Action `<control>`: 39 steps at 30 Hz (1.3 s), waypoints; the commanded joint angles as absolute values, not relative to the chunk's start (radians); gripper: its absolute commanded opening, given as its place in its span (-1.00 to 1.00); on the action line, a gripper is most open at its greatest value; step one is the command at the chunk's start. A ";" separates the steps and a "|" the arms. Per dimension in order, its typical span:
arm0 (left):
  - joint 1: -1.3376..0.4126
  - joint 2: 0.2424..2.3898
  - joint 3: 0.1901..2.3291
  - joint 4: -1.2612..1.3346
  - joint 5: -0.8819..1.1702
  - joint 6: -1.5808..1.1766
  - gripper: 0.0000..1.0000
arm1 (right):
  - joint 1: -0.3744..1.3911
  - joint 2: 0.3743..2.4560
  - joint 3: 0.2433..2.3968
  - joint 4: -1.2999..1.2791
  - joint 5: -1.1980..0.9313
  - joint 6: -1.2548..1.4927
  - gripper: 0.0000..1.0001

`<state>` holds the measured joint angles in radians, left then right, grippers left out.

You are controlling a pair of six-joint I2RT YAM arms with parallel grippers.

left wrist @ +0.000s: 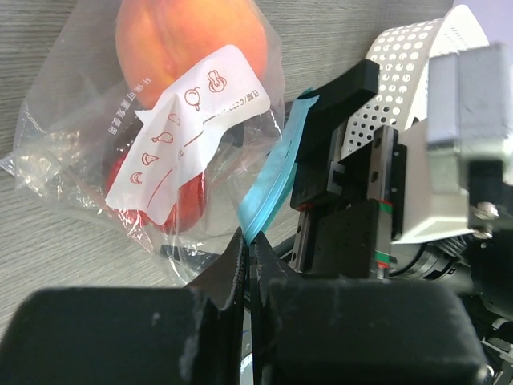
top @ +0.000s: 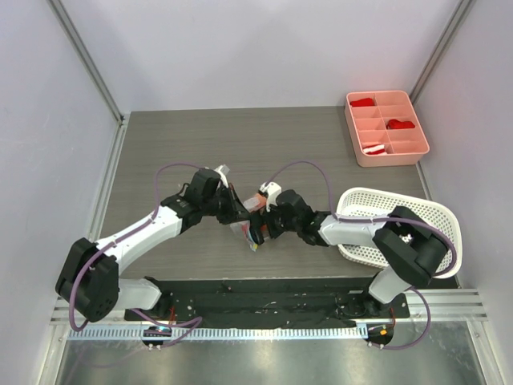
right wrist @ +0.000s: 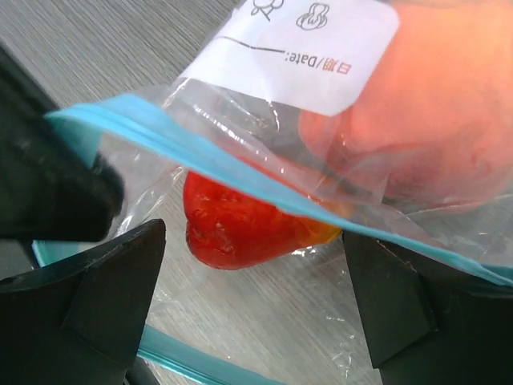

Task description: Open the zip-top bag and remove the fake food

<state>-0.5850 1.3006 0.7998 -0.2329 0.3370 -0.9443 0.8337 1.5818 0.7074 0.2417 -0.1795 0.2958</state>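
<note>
Step in hand: opening the mouth of the zip-top bag (left wrist: 72, 152); no fake food is out yet.

Location: the bag lies on the table (top: 200, 144) at mid-depth, between the two grippers, well left of the white basket (top: 385, 194) and well clear of the pink tray (top: 389, 159) at the far right.

Contents: a round peach fruit (left wrist: 188, 44) and a red piece (right wrist: 240, 228) sit inside, behind a white label (left wrist: 188, 120). A black piece cannot be made out.

Left gripper (left wrist: 248, 253): fingers together, pinched on the lower end of the teal zip strip (left wrist: 276, 172).

Right gripper (right wrist: 252, 241): fingers apart, straddling the bag mouth. One teal lip crosses above them and a second teal lip lies nearer the wrist. The seal therefore looks at least partly parted, though how far along its length cannot be told.

Arm pose: the left arm reaches from its near-left base diagonally to the centre. The right arm folds back from its base beside the basket and points left. The two wrists face each other almost tip to tip (very little working room).

Next move, as judged: the right fingers must close on the free lip only, not on both layers, then draw away from the left grip to spread the mouth. The thin film may slip or drag the contents with it.
</note>
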 commanded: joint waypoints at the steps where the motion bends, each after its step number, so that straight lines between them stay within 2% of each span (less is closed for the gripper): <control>1: -0.584 1.275 0.798 -0.190 0.339 -0.956 -1.00 | 0.833 1.529 0.663 0.402 -0.158 0.295 1.00; 12: -0.606 1.290 0.810 -0.184 0.339 -0.962 -1.00 | 0.857 1.681 0.736 0.430 -0.152 0.295 0.97; 15: -0.606 1.282 0.799 -0.184 0.327 -0.960 -1.00 | 0.859 1.703 0.735 0.420 -0.118 0.302 0.86; 19: -0.604 1.272 0.785 -0.175 0.314 -0.965 -1.00 | 0.859 1.663 0.687 0.503 -0.069 0.308 0.46; 23: -0.606 1.270 0.784 -0.176 0.308 -0.960 -1.00 | 0.859 1.574 0.644 0.551 -0.049 0.304 0.20; 24: -0.606 1.270 0.785 -0.176 0.307 -0.960 -1.00 | 0.859 1.553 0.641 0.545 -0.043 0.301 0.06; 28: -0.606 1.275 0.788 -0.192 0.284 -0.948 -1.00 | 0.861 1.462 0.650 0.445 -0.006 0.307 -0.18; 35: -0.606 1.292 0.819 -0.195 0.267 -0.940 -1.00 | 0.861 1.280 0.572 0.275 0.086 0.353 -0.23; 39: -0.606 1.290 0.844 -0.212 0.233 -0.931 -1.00 | 0.862 1.169 0.512 0.276 0.084 0.336 -0.22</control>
